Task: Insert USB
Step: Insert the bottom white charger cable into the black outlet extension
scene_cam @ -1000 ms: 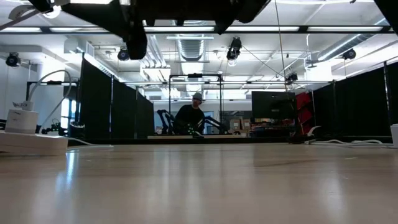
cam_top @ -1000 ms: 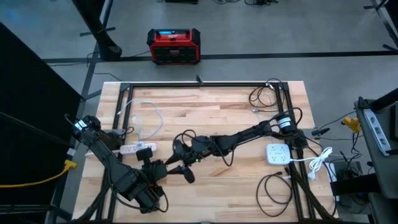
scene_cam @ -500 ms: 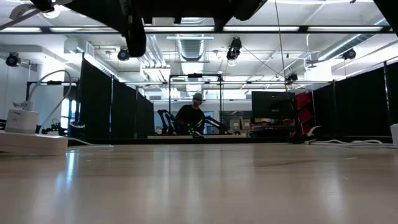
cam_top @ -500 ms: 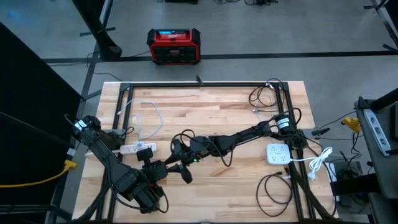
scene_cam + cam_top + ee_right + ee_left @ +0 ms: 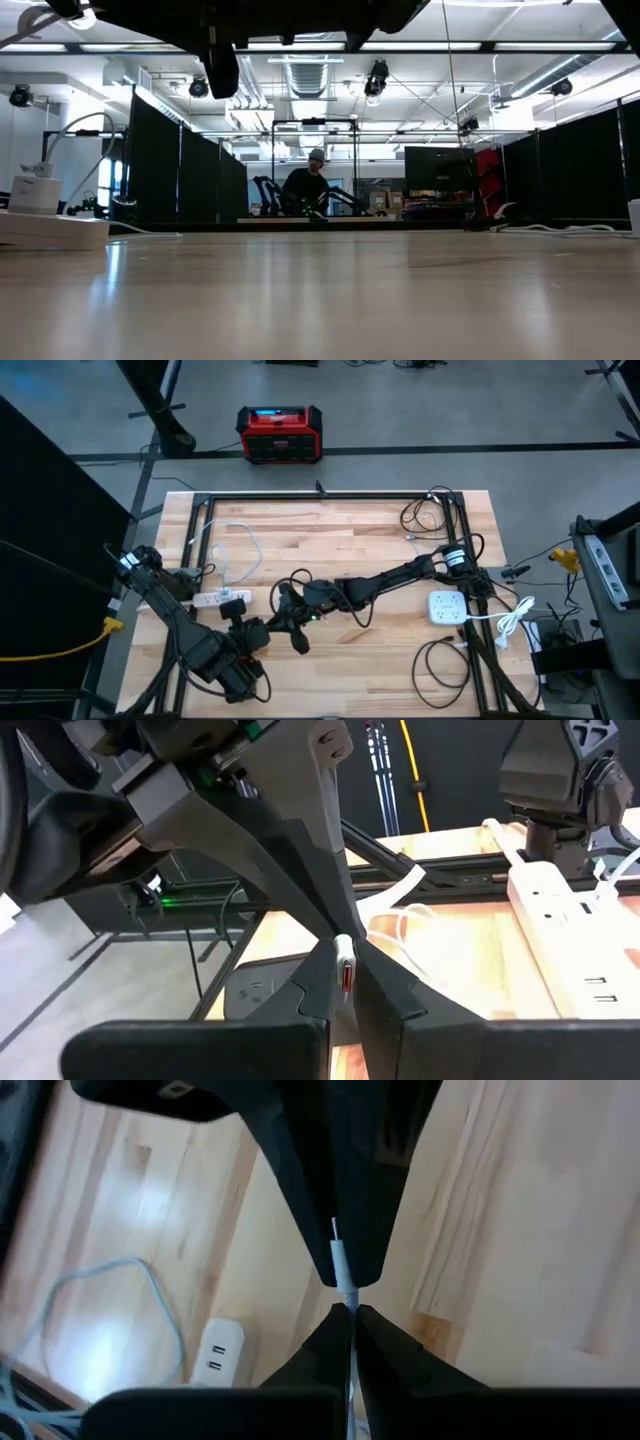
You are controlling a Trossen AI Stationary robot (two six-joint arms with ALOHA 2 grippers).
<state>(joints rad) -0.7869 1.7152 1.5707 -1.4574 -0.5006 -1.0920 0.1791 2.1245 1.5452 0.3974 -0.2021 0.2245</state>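
Two claws meet on one small white USB plug [image 5: 343, 963] with its thin white cable, held in the air above the middle of the wooden counter [image 5: 380, 530]: the right claw [image 5: 343, 982] is pinched shut on it, tip to tip with the left claw [image 5: 343, 1302], also shut on it. Judging from this, a clean handover means one claw holding firm until the other lets go, keeping the plug straight. Its long axis runs along the fingertips; the white power strip [image 5: 212, 599] lies near the left arm.

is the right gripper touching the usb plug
Touching. The right wrist view shows the right gripper shut on the usb plug, a finger pressed against each side; the left gripper pinches it from the opposite end.
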